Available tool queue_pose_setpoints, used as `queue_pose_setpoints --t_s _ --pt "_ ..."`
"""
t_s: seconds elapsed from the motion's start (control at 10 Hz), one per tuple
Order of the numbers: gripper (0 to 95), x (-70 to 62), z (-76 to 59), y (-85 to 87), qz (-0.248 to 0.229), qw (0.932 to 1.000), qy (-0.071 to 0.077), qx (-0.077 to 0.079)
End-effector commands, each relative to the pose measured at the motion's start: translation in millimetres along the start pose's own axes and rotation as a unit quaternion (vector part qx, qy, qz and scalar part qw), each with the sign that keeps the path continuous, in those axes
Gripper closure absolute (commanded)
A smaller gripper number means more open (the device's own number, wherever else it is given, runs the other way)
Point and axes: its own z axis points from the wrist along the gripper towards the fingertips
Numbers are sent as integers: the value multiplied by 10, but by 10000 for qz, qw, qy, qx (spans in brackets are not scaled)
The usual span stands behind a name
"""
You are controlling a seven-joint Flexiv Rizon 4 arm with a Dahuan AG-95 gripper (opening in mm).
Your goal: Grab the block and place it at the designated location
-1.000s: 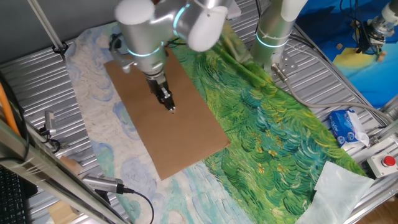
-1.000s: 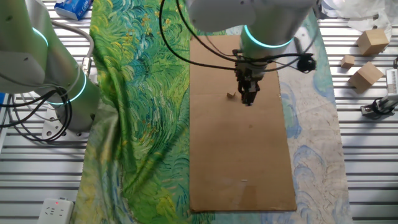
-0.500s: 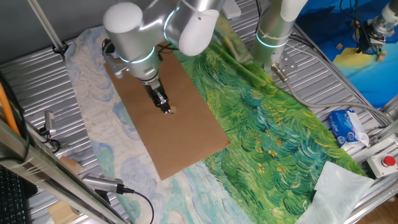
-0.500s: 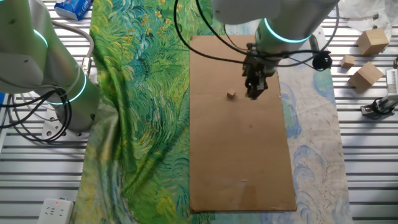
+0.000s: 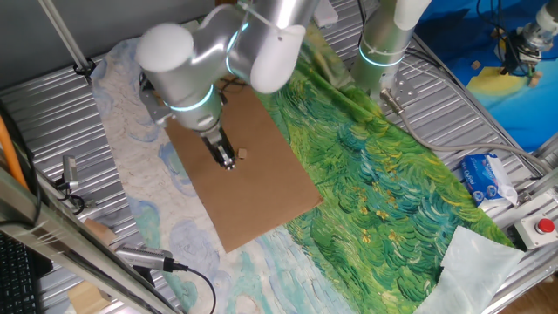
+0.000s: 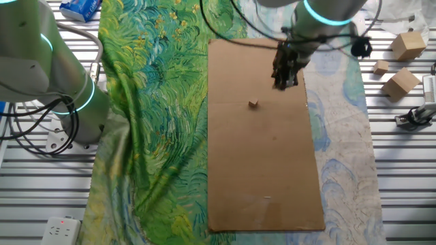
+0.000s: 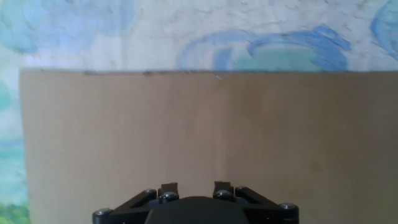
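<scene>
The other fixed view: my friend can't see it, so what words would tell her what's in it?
A tiny wooden block sits alone on a brown cardboard sheet. The robot's gripper hangs apart from it, nearer the sheet's far right edge. A green painted cloth lies left of the sheet.

**Q:** Where does the tiny light-tan wooden cube (image 6: pixel 253 104) lie?

**A:** On the plain brown cardboard sheet (image 6: pixel 266 177), in its upper half as the other fixed view frames it. The black two-finger gripper (image 6: pixel 281 83) stands above and to the right of the cube, apart from it. In one fixed view, the gripper (image 5: pixel 228 162) appears just left of the cube (image 5: pixel 242 154), left of frame centre.

**Q:** And around the sheet?

**A:** It rests on a painted green and pale-blue cloth (image 6: pixel 157 102), which spreads left and right of it. Three larger tan wooden blocks (image 6: pixel 399 82) sit on the ribbed metal table (image 6: pixel 402 170) at upper right. A second silver robot arm (image 6: pixel 48 75) stands at the left edge.
</scene>
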Motion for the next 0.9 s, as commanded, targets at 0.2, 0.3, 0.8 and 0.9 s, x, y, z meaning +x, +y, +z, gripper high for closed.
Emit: queue_pose_setpoints --t_s 0.2,0.3,0.8,0.9 --pt "950 20 112 183 131 9998 -99 69" --pt "950 25 120 193 122 9998 -114 60" --pt "950 46 118 237 105 9998 -114 84" --pt "950 56 114 242 95 9999 -113 86"
